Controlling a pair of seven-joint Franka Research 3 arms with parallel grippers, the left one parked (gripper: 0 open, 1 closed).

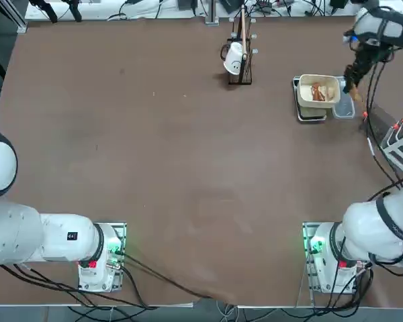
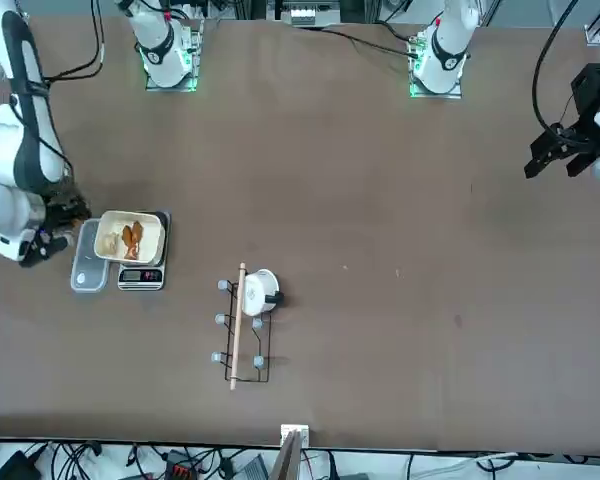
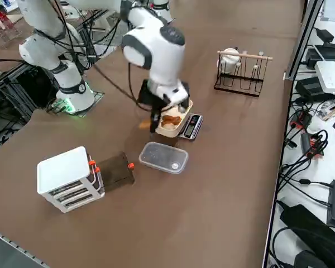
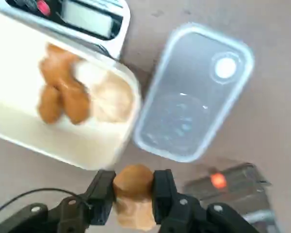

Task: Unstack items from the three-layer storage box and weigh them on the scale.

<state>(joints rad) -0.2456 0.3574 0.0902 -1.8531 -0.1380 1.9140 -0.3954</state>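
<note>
From overhead, the right gripper point(image 1: 352, 86) hangs near the table's far right corner, just beside the cream bowl point(image 1: 319, 91) on the scale point(image 1: 310, 113).

From the front, a reddish-brown piece point(image 2: 132, 238) lies inside the bowl, next to a clear lid point(image 2: 87, 270).

The side view shows the three-layer storage box point(image 3: 68, 178) near the table's right edge, well apart from the scale.

At the wrist, a tan bun-like piece point(image 4: 133, 200) sits clamped between both fingers point(image 4: 103, 196), above the table beside the bowl's rim.
</note>
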